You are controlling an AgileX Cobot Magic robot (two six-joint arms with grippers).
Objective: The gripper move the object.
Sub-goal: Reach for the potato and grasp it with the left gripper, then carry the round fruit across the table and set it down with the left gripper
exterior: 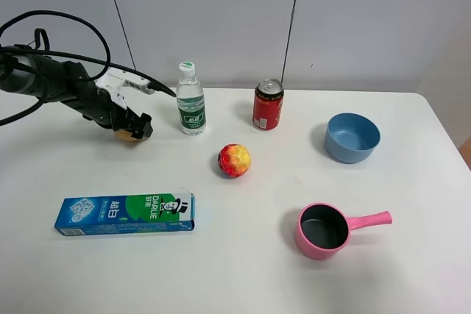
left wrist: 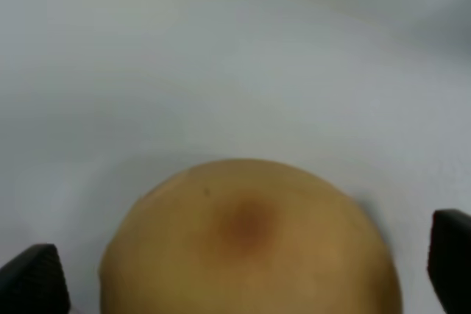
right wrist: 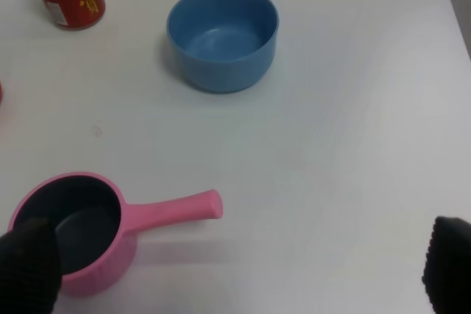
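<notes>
The object, a round tan-brown fruit [exterior: 126, 135], lies on the white table at the back left, mostly hidden under my left gripper [exterior: 135, 127]. In the left wrist view the fruit [left wrist: 246, 240] fills the space between the two dark fingertips [left wrist: 33, 277], with a small gap on each side. The left gripper [left wrist: 243, 273] is open around it. My right gripper [right wrist: 239, 270] is open and empty above the table near the pink pot. It does not show in the exterior view.
A water bottle [exterior: 191, 101] stands just right of the left gripper. A red can [exterior: 268, 104], a shiny red-and-yellow fruit [exterior: 234, 160], a blue bowl [exterior: 352, 137], a pink pot [exterior: 324, 230] and a toothpaste box [exterior: 125, 213] lie on the table.
</notes>
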